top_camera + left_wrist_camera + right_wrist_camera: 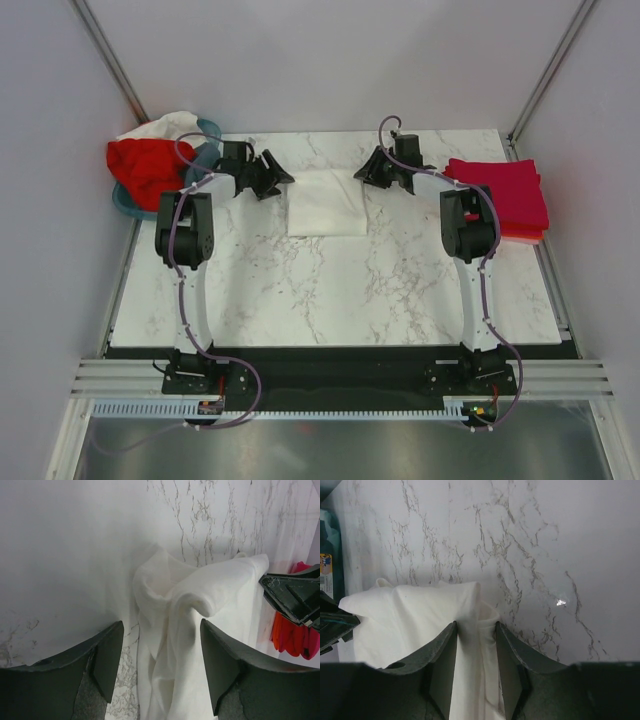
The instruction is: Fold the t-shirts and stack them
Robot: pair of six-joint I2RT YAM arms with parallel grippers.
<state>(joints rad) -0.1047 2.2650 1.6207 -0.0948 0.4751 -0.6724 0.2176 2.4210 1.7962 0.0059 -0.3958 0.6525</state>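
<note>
A folded white shirt (328,203) lies flat on the marble desk (330,290) near its far edge, between the two arms. The left gripper (161,667) stands at its left edge with jaws spread wide around a bunched fold, not pressing it, while the right gripper (475,667) at the right edge has its jaws drawn in close on a fold of the same cloth. A stack of folded red shirts (503,196) sits at the right, and a red shirt (145,170) and more white cloth (160,127) fill the teal basket (125,200) at the left

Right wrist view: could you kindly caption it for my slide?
Right pincer closing around a white t-shirt fold on the marble table.
</note>
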